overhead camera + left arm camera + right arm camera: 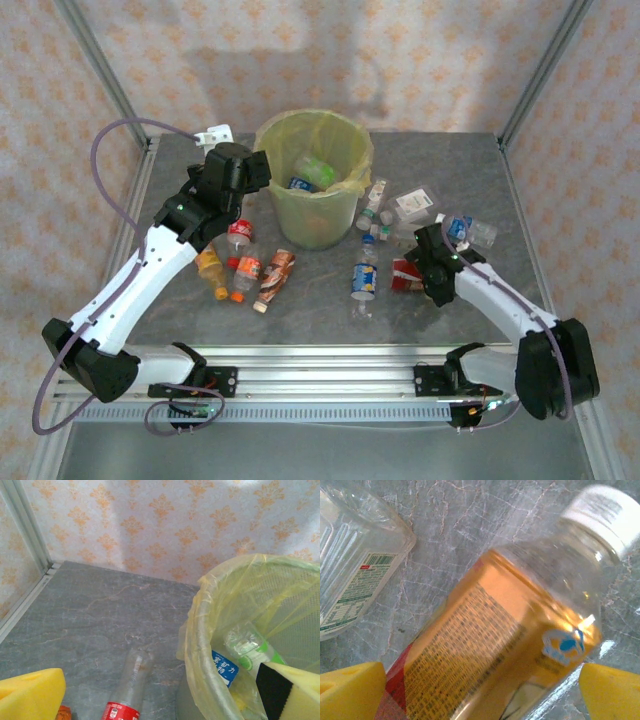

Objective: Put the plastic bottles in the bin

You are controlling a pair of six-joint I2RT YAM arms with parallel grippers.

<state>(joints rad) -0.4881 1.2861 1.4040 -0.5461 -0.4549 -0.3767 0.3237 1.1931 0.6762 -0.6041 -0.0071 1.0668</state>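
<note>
The bin (313, 180) stands at the back middle, yellow bag over its rim (200, 630), with a green-labelled bottle (247, 647) and a blue-labelled one (224, 667) inside. My left gripper (247, 170) hovers open beside the bin's left rim, its yellow pads (30, 695) wide apart and holding nothing. Below it lies a clear bottle with a red label (127, 685). My right gripper (428, 262) is low and open over an orange-labelled, white-capped bottle (510, 630). That bottle lies between the right gripper's yellow pads (610, 692), which stand apart from it.
Left of the bin lie several bottles, among them an orange one (212, 272) and a crushed brown one (275, 278). A blue-labelled bottle (364, 280) lies at centre. More clear bottles (415, 205) cluster right of the bin; one (355, 565) lies beside the right gripper.
</note>
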